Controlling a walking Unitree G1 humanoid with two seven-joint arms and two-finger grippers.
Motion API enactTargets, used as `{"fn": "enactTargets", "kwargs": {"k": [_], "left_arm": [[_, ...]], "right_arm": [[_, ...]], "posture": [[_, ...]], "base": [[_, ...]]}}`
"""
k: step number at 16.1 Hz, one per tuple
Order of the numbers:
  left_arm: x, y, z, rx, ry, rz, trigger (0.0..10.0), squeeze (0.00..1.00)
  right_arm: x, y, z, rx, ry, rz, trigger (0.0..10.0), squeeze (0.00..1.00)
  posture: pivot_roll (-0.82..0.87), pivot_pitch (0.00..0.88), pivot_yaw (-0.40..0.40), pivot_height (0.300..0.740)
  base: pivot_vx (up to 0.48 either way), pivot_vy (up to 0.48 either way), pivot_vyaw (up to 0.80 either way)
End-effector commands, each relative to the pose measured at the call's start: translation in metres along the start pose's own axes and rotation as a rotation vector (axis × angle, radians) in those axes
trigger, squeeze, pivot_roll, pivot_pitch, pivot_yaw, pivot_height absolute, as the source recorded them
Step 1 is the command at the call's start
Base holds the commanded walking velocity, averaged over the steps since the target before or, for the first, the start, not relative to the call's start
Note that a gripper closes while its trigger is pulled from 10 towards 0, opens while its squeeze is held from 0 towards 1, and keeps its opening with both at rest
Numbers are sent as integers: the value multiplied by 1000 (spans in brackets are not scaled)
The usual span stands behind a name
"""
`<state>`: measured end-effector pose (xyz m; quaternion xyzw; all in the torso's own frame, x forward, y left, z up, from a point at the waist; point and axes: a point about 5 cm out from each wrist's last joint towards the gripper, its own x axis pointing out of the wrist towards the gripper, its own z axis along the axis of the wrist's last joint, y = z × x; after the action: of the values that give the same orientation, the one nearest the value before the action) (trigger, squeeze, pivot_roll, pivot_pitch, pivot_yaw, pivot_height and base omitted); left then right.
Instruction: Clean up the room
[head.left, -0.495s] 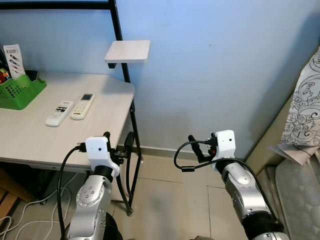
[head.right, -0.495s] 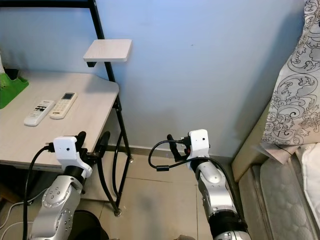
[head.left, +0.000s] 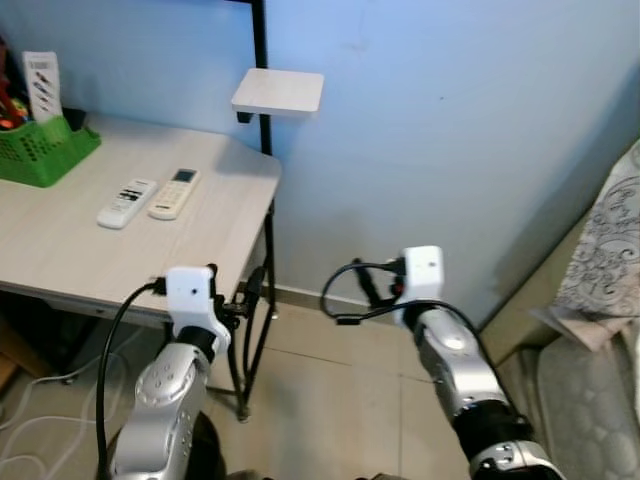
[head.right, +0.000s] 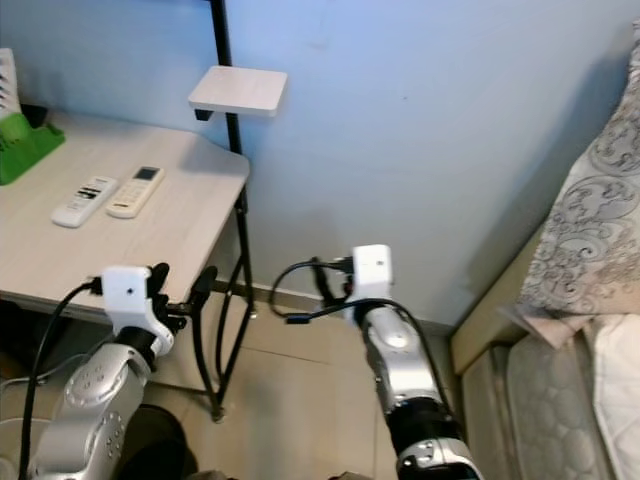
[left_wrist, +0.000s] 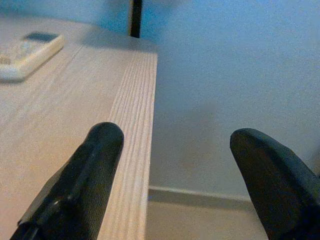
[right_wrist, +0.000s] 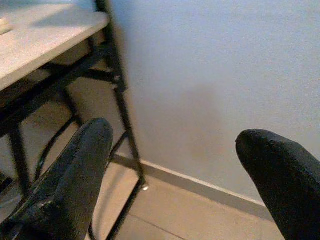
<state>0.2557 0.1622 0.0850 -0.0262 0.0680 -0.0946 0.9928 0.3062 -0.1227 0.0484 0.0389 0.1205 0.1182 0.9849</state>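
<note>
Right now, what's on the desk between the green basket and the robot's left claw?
In the left eye view, two remotes lie side by side on the desk between the green basket and the left gripper; the rest is bare wood.

A light wooden desk (head.left: 60, 250) stands against the blue wall (head.left: 450, 130). Two white remotes (head.left: 150, 197) lie side by side on the desk, with a small gap between them. A green basket (head.left: 45, 152) sits at the back of the desk, well apart from the remotes. A small white shelf (head.left: 278, 92) sticks out above the desk's corner. White cables (head.left: 30, 420) lie on the floor under the desk. A patterned blanket (head.right: 590, 230) hangs far from the desk.
</note>
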Motion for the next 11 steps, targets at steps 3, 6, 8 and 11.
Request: {"fn": "enactTargets", "kwargs": {"k": [3,6,8,11], "left_arm": [[5,-6,14,30,-22,-63,10000,0],[8,-6,9,19,-17,-52,10000,0],[10,-13,9,-14,-21,-59,10000,0],[12,-22,10,-32,-33,-110,10000,0]], "right_arm": [[-5,-10,-7,10,12,-73,10000,0],[-7,-10,-2,-52,-23,-74,10000,0],[-7,-12,0,-57,-27,-82,10000,0],[-5,-12,4,-76,-39,-78,10000,0]], "posture": [[-35,0,64,740],[-64,0,81,740],[-71,0,84,740],[-82,0,87,740]], "base": [[0,0,-254],[0,0,-748],[0,-240,-744],[0,-480,-735]]}}
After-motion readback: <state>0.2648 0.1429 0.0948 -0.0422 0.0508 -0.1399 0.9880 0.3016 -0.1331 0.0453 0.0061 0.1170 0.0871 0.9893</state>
